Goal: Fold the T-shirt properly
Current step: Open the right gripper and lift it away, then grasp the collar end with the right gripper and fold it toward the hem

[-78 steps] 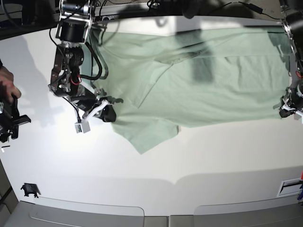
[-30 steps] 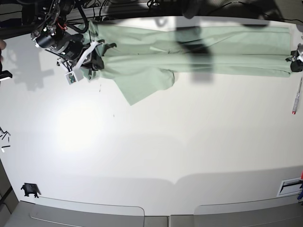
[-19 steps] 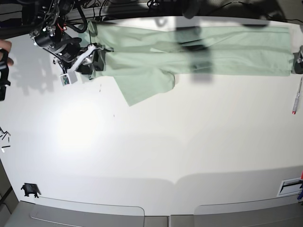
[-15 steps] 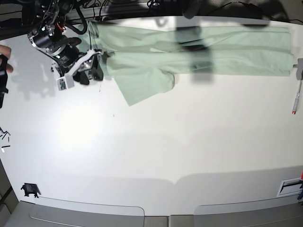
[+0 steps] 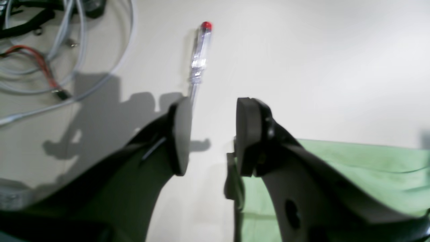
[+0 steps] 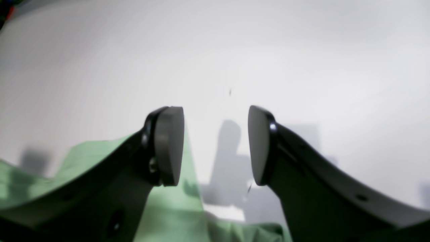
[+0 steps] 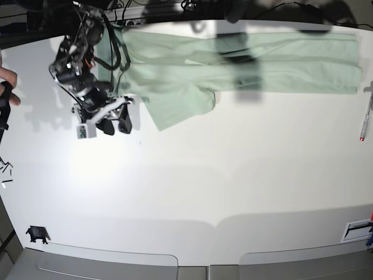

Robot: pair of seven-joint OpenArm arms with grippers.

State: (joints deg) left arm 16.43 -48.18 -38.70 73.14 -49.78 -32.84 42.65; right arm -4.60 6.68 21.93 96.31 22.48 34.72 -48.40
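Note:
The T-shirt [image 7: 245, 64] lies as a long pale green band along the table's far edge, with one sleeve flap [image 7: 180, 108] sticking out toward the front. My right gripper [image 7: 115, 125] stands open over bare table just in front of the shirt's left end. In the right wrist view the right gripper [image 6: 216, 146] holds nothing, and the cloth [image 6: 174, 215] lies behind and below its fingers. My left gripper [image 5: 211, 137] is open too, just off the T-shirt's [image 5: 352, 174] right end. It is almost out of the base view.
A clear screwdriver with a red tip [image 5: 200, 60] lies on the table beyond the left gripper, also seen at the base view's right edge as the screwdriver [image 7: 365, 119]. Loose cables [image 5: 50, 50] lie near it. A person's hand [image 7: 6, 87] is at the left edge.
Both grippers have opened and let go of the shirt. The right gripper has drawn back toward the table's front, and the left one has slid off the right edge. The shirt stays put.

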